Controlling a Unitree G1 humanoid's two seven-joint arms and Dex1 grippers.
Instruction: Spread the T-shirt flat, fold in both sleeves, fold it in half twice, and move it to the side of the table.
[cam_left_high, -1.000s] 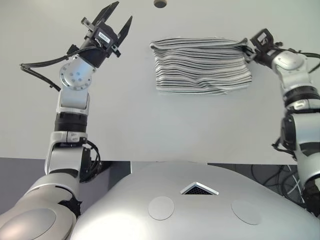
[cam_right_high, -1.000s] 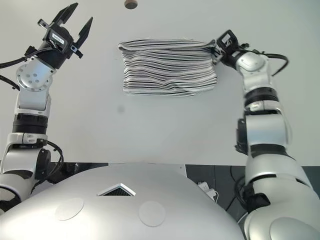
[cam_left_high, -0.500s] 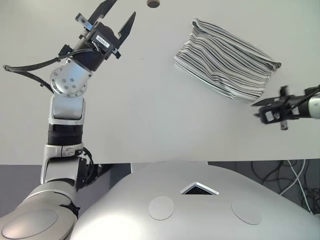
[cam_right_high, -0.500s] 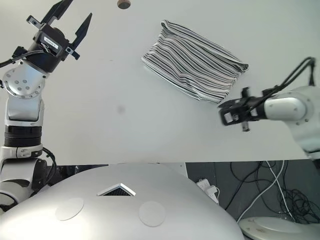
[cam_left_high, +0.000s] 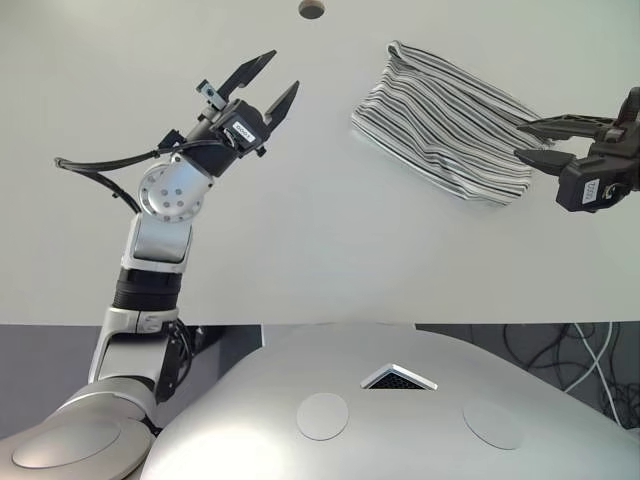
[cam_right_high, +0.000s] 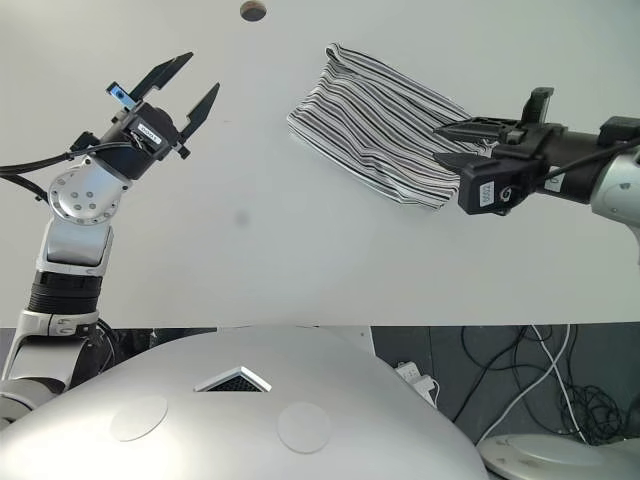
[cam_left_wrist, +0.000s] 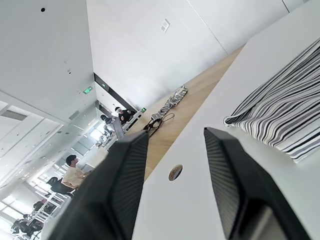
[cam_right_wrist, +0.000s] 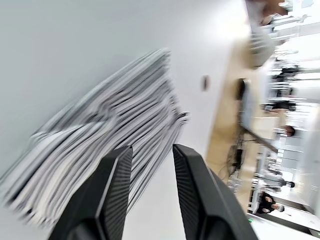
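The folded black-and-white striped T-shirt (cam_left_high: 445, 120) lies tilted on the white table (cam_left_high: 300, 240), toward the far right. My right gripper (cam_left_high: 535, 140) is open, its black fingers hovering at the shirt's right near corner with nothing between them. In the right wrist view the striped T-shirt (cam_right_wrist: 110, 135) lies just beyond the gripper (cam_right_wrist: 150, 150). My left gripper (cam_left_high: 265, 80) is open and empty, raised over the table to the left of the shirt. In the left wrist view the T-shirt (cam_left_wrist: 285, 120) lies beyond the gripper (cam_left_wrist: 175, 137).
A small round hole (cam_left_high: 311, 9) sits in the table near its far edge. The table's near edge (cam_left_high: 300, 322) runs across, with cables (cam_right_high: 540, 380) on the floor below at the right. Bare tabletop stretches between my arms.
The right gripper has risen from near the table top up to the shirt's right corner. The left arm has swung right and lowered slightly. The shirt has stayed where it lay half a second ago.
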